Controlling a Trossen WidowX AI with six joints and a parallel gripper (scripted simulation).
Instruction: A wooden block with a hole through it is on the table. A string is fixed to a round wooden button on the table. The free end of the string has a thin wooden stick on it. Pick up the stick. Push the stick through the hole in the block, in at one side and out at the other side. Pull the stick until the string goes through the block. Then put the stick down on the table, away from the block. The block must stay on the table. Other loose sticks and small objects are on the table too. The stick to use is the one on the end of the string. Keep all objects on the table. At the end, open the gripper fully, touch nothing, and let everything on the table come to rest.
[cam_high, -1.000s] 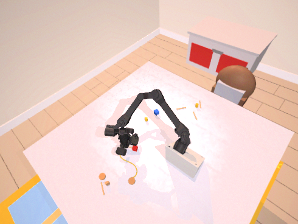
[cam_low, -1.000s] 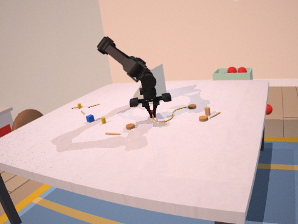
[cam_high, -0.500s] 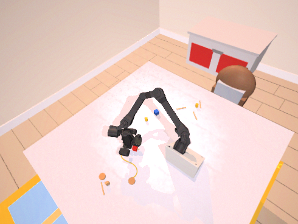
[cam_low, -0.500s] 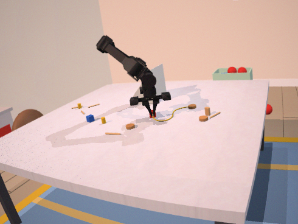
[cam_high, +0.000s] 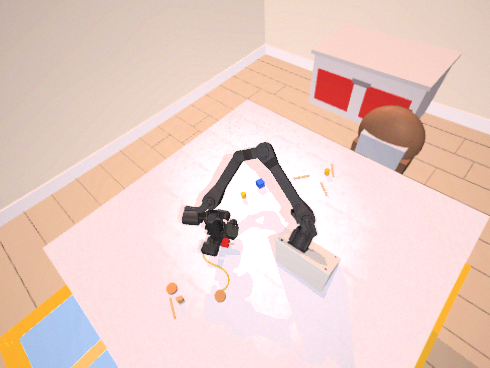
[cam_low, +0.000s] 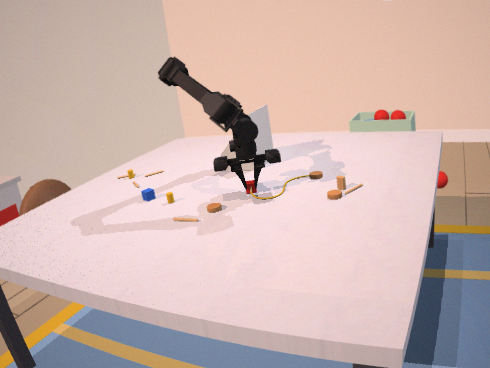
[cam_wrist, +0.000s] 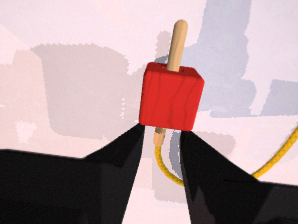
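The red block (cam_high: 225, 243) (cam_low: 251, 186) (cam_wrist: 171, 100) sits on the table with the wooden stick (cam_wrist: 177, 47) through its hole. The stick's rounded tip stands out at the far side; its short tail end with the string (cam_high: 228, 277) (cam_low: 285, 190) (cam_wrist: 280, 155) shows at the near side. The string curves to its button (cam_high: 220, 296) (cam_low: 315, 175). My gripper (cam_low: 251, 188) (cam_wrist: 162, 132) is partly open and holds nothing. Its fingertips are at the block's near face, one on each side of the stick's tail. Whether they touch the block I cannot tell.
A loose disc (cam_low: 214, 207) and stick (cam_low: 185, 219) lie near the gripper. A blue cube (cam_high: 260, 183) (cam_low: 148, 194) and yellow cylinder (cam_high: 243, 195) (cam_low: 170, 197) stand nearby. Another disc (cam_high: 171, 288), small block (cam_high: 180, 299) and stick (cam_high: 172, 308) lie beyond the button.
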